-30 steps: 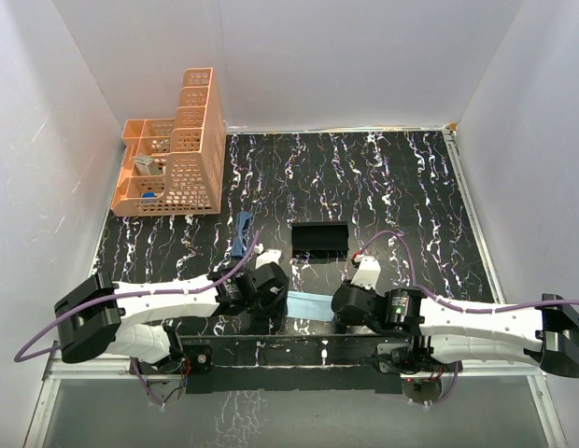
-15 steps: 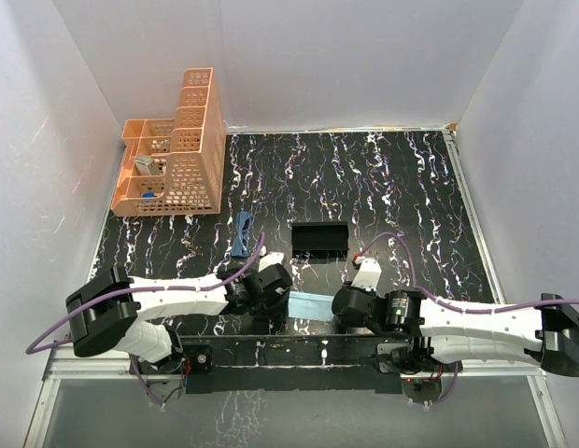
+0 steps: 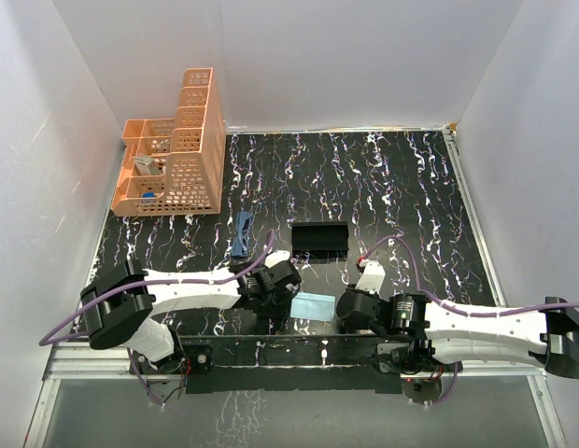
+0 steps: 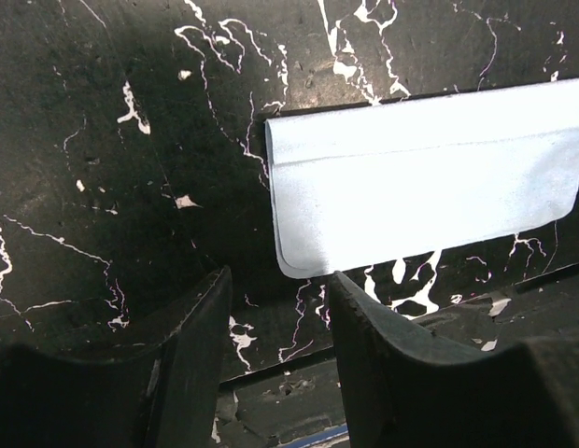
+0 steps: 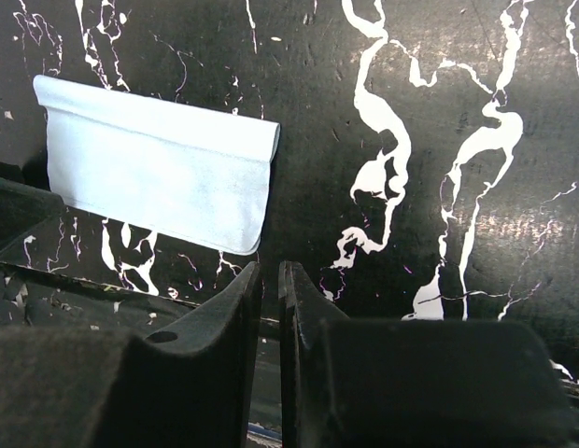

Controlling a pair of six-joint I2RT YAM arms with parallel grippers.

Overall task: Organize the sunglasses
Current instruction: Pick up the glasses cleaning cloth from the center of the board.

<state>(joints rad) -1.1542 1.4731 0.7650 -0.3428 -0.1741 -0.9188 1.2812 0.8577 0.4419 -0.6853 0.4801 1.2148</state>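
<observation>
The sunglasses [image 3: 241,235], a dark blue folded pair, lie on the table left of the black case [image 3: 319,239]. They are in neither wrist view. The light blue cloth [image 3: 313,306] lies folded flat near the front edge, between my two grippers; it also shows in the left wrist view [image 4: 420,177] and the right wrist view [image 5: 159,173]. My left gripper [image 3: 280,293] [image 4: 278,280] is open and empty just left of the cloth. My right gripper [image 3: 350,308] [image 5: 269,271] is shut on nothing, just right of the cloth.
An orange mesh organizer [image 3: 176,149] with several compartments stands at the back left. White walls close in the table on three sides. The table's front edge [image 3: 299,338] runs just in front of both grippers.
My left arm has swung right and forward, its gripper staying beside the cloth's left edge. My right gripper has shifted slightly toward the front edge. The sunglasses and case have not moved.
</observation>
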